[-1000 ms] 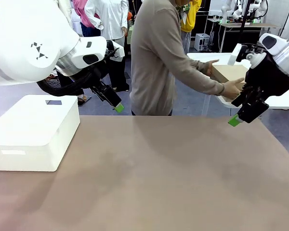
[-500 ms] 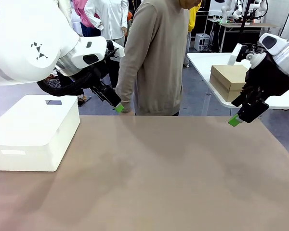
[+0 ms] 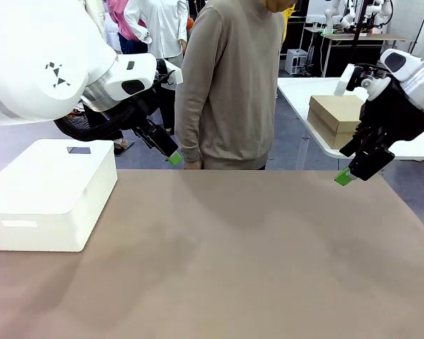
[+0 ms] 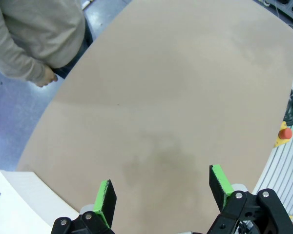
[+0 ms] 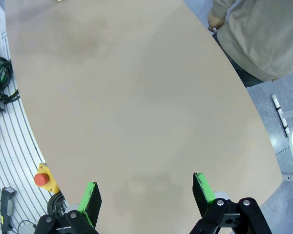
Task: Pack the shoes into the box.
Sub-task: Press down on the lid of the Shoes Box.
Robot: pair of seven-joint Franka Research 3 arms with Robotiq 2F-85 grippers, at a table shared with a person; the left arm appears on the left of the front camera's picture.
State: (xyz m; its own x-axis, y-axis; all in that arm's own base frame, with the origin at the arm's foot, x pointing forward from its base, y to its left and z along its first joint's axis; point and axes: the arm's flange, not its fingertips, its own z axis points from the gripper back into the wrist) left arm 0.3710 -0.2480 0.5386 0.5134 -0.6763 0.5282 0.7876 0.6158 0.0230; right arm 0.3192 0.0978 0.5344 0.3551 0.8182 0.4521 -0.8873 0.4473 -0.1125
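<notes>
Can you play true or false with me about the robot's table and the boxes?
1. The brown box sits on the robot's table. False: it sits on the white side table behind, past the right claw.
2. Both claws are open and hold nothing. True: the left claw and the right claw gape over the bare table.
3. The white box stands at the robot's left on the table. True.
4. The person is holding the brown box. False: the person's arms hang down by the table's far edge.
5. The white box has its lid off. True: it is open.
</notes>
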